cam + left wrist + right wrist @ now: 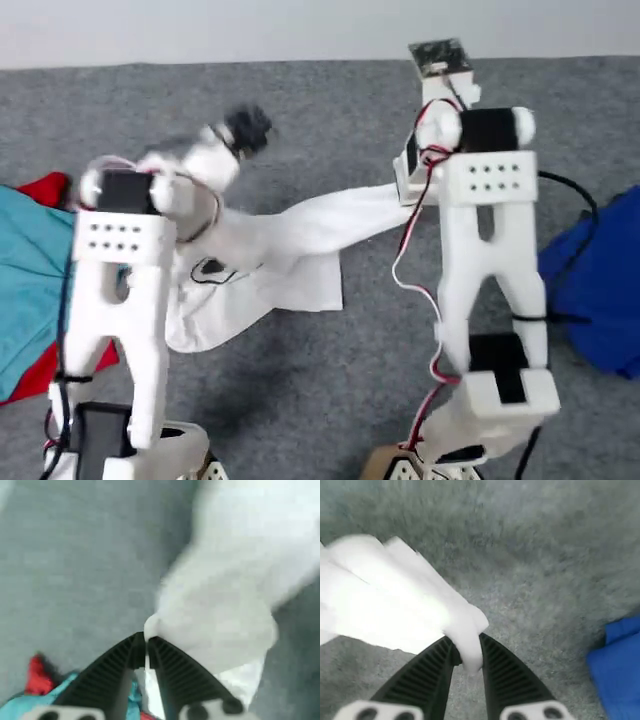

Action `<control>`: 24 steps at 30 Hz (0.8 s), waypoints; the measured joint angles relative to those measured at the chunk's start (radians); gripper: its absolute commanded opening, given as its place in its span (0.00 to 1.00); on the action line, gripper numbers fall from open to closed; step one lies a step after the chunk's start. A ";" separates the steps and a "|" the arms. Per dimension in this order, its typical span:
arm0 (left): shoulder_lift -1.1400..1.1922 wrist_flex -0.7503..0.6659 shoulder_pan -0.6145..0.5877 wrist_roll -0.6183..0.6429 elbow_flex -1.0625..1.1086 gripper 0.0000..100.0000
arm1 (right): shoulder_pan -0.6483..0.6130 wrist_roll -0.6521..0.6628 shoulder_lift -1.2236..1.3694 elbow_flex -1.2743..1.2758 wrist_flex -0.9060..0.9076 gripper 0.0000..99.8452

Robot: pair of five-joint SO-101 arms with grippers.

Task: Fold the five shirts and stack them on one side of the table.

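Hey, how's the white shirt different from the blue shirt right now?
The white shirt is pinched by the left claw and the right claw and stretched between them; the blue shirt lies untouched. The white shirt is mid-table; the blue shirt sits bunched far off to the right. Neither is folded.

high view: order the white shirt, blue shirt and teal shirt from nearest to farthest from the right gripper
From the right gripper:
1. white shirt, held in its jaws and stretching away toward the middle.
2. blue shirt, at the right edge of the view, on that gripper's side.
3. teal shirt, far across at the left edge of the view.
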 measured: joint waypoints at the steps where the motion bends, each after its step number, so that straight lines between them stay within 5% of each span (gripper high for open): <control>1: 0.000 0.028 0.005 0.054 -0.081 0.00 | 0.000 0.000 -0.026 0.000 0.000 0.01; 10: 0.000 0.157 0.009 0.279 -0.605 0.00 | 0.074 0.002 -0.241 0.000 0.000 0.01; 24: -0.028 0.186 0.012 0.301 -1.212 0.00 | 0.210 0.163 -0.608 0.000 0.000 0.01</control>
